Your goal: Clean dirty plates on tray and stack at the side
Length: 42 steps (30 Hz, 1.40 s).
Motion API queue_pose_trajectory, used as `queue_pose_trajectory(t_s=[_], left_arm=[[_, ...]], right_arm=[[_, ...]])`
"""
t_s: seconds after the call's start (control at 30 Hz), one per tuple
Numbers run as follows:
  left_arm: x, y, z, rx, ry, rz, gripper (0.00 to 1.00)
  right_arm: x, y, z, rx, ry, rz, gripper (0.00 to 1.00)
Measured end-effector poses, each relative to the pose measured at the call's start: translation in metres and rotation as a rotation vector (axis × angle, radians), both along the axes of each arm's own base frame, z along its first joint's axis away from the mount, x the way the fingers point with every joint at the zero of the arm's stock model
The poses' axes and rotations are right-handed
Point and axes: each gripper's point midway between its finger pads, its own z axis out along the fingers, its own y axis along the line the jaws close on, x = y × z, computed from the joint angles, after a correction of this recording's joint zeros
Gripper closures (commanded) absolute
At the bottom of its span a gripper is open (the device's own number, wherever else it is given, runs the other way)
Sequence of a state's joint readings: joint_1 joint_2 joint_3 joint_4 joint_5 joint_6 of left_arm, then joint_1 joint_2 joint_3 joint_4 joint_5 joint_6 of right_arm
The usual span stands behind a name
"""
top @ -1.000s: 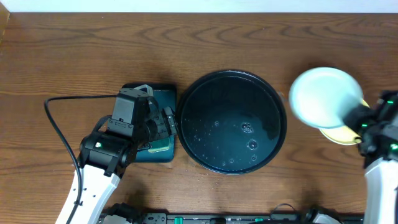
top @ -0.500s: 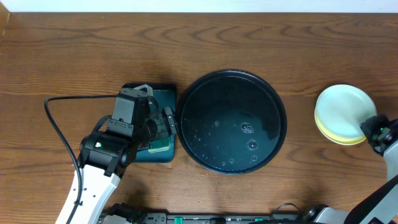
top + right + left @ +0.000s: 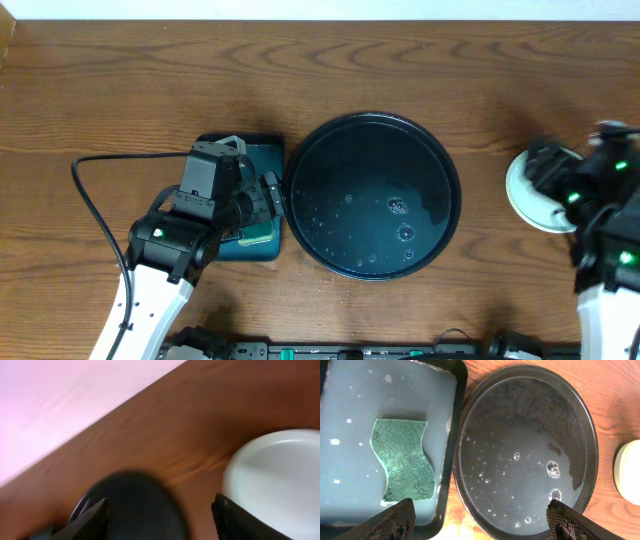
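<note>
Tray [image 3: 340, 170]: glossy black, pale droplets. Sponge [image 3: 402, 460]: mottled dark green. Plate [image 3: 272, 477]: pale mint-white. Table [image 3: 300, 70]: brown, wavy wood grain. Cable [image 3: 130, 157]: black.

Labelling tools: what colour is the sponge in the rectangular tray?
Dark green; the wavy-edged scouring sponge shows best in the left wrist view.

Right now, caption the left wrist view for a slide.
Green sponge lies in a wet teal rectangular tray beside a glossy round black tray beaded with water.

no legible text, label or number anywhere
</note>
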<state>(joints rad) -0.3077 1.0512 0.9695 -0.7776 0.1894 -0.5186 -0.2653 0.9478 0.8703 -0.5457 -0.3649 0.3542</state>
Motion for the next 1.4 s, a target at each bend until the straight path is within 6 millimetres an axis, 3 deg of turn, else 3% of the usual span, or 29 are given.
queue_pose_trajectory(t_s=[0.07,0.17,0.23,0.43,0.9,1.03,1.13,1.4], left_arm=[[0.000,0.000,0.000,0.000,0.000,0.000,0.15],[0.000,0.000,0.000,0.000,0.000,0.000,0.15],[0.000,0.000,0.000,0.000,0.000,0.000,0.15],[0.000,0.000,0.000,0.000,0.000,0.000,0.15],[0.000,0.000,0.000,0.000,0.000,0.000,0.15],[0.000,0.000,0.000,0.000,0.000,0.000,0.15],[0.000,0.000,0.001,-0.001,-0.002,0.000,0.15],[0.001,0.000,0.001,-0.001,-0.003,0.000,0.15]], right_arm=[[-0.011,0.031,-0.005,-0.009,0.032,0.114,0.39],[-0.022,0.067,-0.015,-0.043,0.068,0.274,0.28],[-0.025,0.084,-0.017,-0.067,0.065,0.352,0.01],[-0.024,0.105,-0.009,-0.078,0.016,0.441,0.01],[-0.026,0.109,-0.008,-0.032,0.020,0.427,0.01],[-0.022,0.101,0.008,-0.099,-0.177,0.378,0.01],[-0.035,0.094,0.013,-0.155,-0.348,0.334,0.01],[-0.069,0.072,-0.032,-0.231,-0.483,0.219,0.01]])
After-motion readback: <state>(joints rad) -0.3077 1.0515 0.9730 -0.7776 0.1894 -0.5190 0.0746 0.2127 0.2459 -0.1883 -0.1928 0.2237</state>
